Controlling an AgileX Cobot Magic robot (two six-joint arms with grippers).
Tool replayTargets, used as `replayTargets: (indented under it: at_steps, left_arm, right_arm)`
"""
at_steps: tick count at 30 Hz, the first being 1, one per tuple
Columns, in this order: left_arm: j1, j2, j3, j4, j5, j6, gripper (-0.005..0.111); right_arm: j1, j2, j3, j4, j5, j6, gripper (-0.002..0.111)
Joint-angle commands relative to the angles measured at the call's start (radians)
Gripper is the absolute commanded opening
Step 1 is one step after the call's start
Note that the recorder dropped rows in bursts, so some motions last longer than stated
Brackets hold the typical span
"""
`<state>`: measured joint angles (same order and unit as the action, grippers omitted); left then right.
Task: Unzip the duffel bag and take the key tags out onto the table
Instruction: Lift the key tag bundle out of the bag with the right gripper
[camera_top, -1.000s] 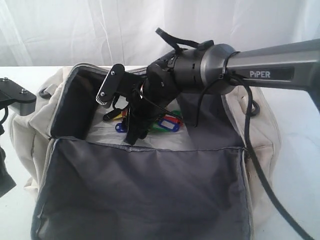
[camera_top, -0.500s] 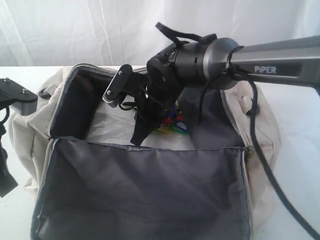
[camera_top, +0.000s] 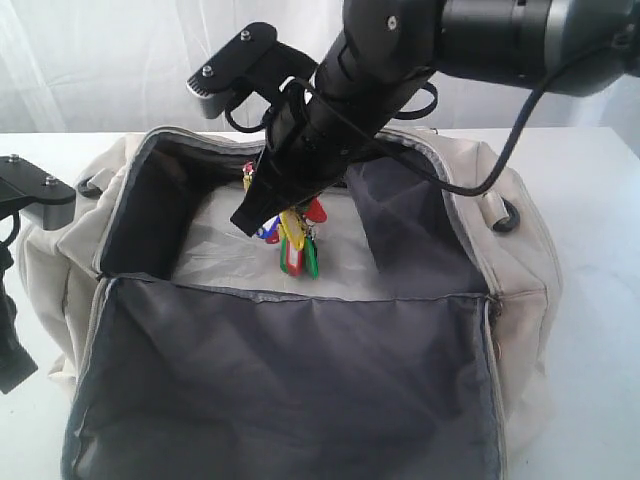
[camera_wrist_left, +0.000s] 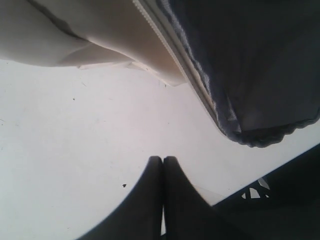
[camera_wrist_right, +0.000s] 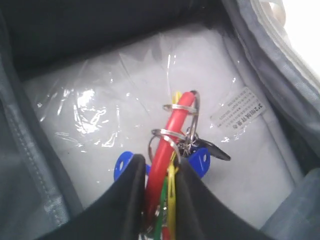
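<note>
My right gripper (camera_wrist_right: 159, 172) pinches the tags (camera_top: 297, 255), seemingly off the bag (camera_top: 520, 290) floor mid-frame; next I'd lift them straight up, still over the open bag.

Glossy black arm (camera_top: 385, 55), looping black cable (camera_top: 517, 130)

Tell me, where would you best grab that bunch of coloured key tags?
Pinch the stacked flat tags just beside their metal rings, coming from above through the bag's open top. The right pincer holds them so: flat tags squeeze together, rings hang free.
</note>
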<state>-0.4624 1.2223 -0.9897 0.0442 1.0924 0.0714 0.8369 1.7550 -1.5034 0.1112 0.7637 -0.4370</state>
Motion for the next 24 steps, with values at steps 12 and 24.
replayTargets:
  at_steps: [12,24]
  left_arm:
    - [0.001,-0.008,0.003,-0.036,0.044,0.038,0.0]
    - [0.001,-0.008,0.003,-0.044,0.05,0.037,0.0]
  right_arm:
    - [-0.011,-0.073,-0.001,0.064,0.022,-0.004,0.0]
    - [-0.041,-0.37,0.044,-0.12,0.184,0.148,0.0]
